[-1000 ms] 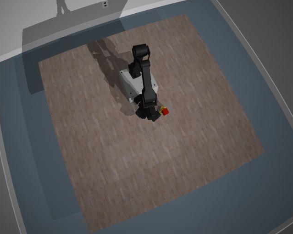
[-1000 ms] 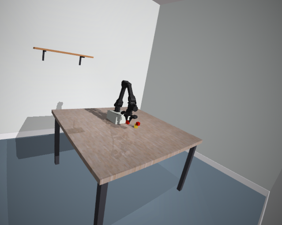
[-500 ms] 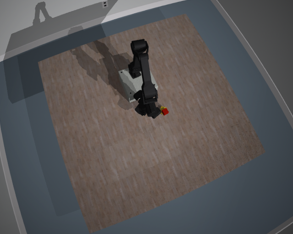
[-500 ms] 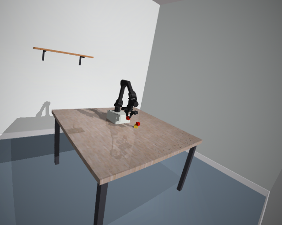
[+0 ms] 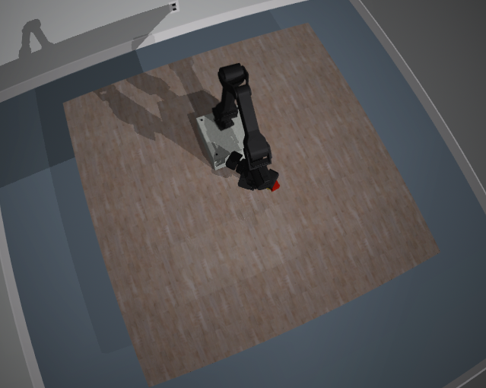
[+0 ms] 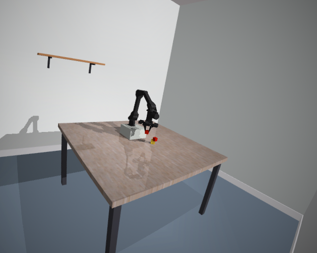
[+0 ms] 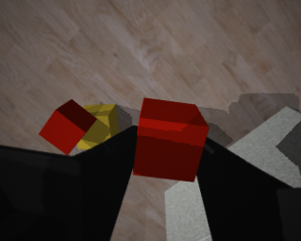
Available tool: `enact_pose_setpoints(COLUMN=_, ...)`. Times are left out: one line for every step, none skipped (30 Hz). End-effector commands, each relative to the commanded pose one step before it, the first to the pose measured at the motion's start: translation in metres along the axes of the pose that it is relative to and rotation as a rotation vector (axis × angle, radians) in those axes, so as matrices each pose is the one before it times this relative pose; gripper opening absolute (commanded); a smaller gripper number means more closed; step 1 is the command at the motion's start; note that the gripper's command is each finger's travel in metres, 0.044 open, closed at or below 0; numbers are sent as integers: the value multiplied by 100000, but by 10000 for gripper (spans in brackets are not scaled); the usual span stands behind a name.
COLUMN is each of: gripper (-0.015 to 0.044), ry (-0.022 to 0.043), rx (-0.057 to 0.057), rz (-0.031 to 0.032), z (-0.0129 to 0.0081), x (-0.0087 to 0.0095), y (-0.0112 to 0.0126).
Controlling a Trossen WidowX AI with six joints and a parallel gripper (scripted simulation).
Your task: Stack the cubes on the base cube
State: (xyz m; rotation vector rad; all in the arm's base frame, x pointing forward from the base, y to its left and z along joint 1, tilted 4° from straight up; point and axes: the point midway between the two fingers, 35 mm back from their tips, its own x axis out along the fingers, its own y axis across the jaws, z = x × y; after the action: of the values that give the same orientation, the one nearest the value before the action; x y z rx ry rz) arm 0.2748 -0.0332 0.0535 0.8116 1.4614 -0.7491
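My gripper (image 6: pixel 147 130) (image 7: pixel 166 137) is shut on a red cube (image 6: pixel 146 132) (image 7: pixel 165 155), held above the table. The yellow base cube (image 6: pixel 152 142) (image 7: pixel 111 121) stands on the table, to the left of the held cube in the wrist view. The other red cube (image 5: pixel 275 186) (image 6: pixel 155 139) (image 7: pixel 64 131) rests on top of the base cube, over one corner and overhanging it. In the top view the arm hides the held cube and nearly all of the base cube.
The arm stands on a pale grey box (image 5: pixel 207 142) (image 6: pixel 125 131) (image 7: pixel 263 149), close beside the gripper and the cubes. The wooden table top (image 5: pixel 243 267) (image 6: pixel 158 163) has its edges well away from the cubes. A wall shelf (image 6: pixel 71 58) hangs far behind.
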Motion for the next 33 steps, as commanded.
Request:
enact_pose_setpoints(gripper=105, ry=66, rx=-14698, rz=334, z=-908, x=28, y=943)
enact_pose_setpoints(gripper=105, ry=18, rx=-3733, rz=29, z=-205, x=17, y=254)
enact_pose_setpoints(gripper=105, ry=18, rx=-3733, rz=30, z=-199, x=18, y=259)
enact_pose_setpoints(gripper=105, ry=18, rx=-3733, rz=30, z=-192, x=18, y=264)
enact_pose_setpoints(gripper=105, ry=19, rx=-3733, rz=31, z=-185, x=18, y=269)
enact_pose_setpoints(gripper=105, ry=19, rx=-3733, rz=32, z=-179, x=18, y=274)
enact_pose_setpoints(gripper=105, ry=19, rx=-3733, rz=32, z=-172, x=18, y=279)
enact_pose_setpoints(gripper=105, ry=19, rx=-3733, rz=33, z=-165, x=19, y=284)
enact_pose_setpoints(gripper=105, ry=19, rx=-3733, rz=34, z=-158, x=19, y=288)
enact_pose_setpoints(gripper=105, ry=19, rx=-3733, rz=35, z=-150, x=19, y=292)
enact_pose_setpoints(gripper=105, ry=19, rx=-3733, rz=36, z=-143, x=19, y=296)
enact_pose_setpoints(gripper=105, ry=19, rx=-3733, rz=36, z=-136, x=19, y=300)
enact_pose_setpoints(gripper=105, ry=19, rx=-3733, rz=37, z=-128, x=20, y=304)
enact_pose_setpoints(gripper=105, ry=18, rx=-3733, rz=38, z=-120, x=20, y=308)
enact_pose_setpoints(gripper=105, ry=18, rx=-3733, rz=39, z=-113, x=20, y=311)
enact_pose_setpoints(gripper=105, ry=18, rx=-3733, rz=40, z=-105, x=20, y=314)
enact_pose_setpoints(gripper=105, ry=18, rx=-3733, rz=41, z=-97, x=20, y=317)
enact_pose_setpoints(gripper=105, ry=17, rx=-3733, rz=42, z=-89, x=21, y=320)
enact_pose_setpoints(gripper=105, ry=17, rx=-3733, rz=43, z=-81, x=21, y=322)
enact_pose_setpoints(gripper=105, ry=17, rx=-3733, rz=44, z=-72, x=21, y=324)
enact_pose_setpoints(gripper=105, ry=16, rx=-3733, rz=45, z=-64, x=21, y=326)
enact_pose_setpoints(gripper=105, ry=13, rx=-3071, rz=38, z=-46, x=18, y=270)
enact_pose_setpoints(gripper=105, ry=8, rx=-1843, rz=23, z=-24, x=11, y=163)
enact_pose_setpoints(gripper=105, ry=3, rx=-614, rz=8, z=-7, x=4, y=54)
enact_pose_setpoints(gripper=105, ry=0, rx=0, rz=0, z=0, x=0, y=0)
enact_pose_setpoints(gripper=105, ry=0, rx=0, rz=0, z=0, x=0, y=0)
enact_pose_setpoints(gripper=105, ry=0, rx=0, rz=0, z=0, x=0, y=0)
enact_pose_setpoints(gripper=105, ry=0, rx=0, rz=0, z=0, x=0, y=0)
enact_pose_setpoints(gripper=105, ry=0, rx=-13, rz=0, z=-1, x=50, y=0)
enact_pose_setpoints(gripper=105, ry=1, rx=-40, rz=1, z=-3, x=149, y=-1)
enact_pose_setpoints(gripper=105, ry=2, rx=-66, rz=1, z=-6, x=247, y=-2)
enact_pose_setpoints(gripper=105, ry=3, rx=-83, rz=1, z=-12, x=312, y=-4)
enact_pose_setpoints(gripper=105, ry=4, rx=-84, rz=1, z=-15, x=313, y=-4)
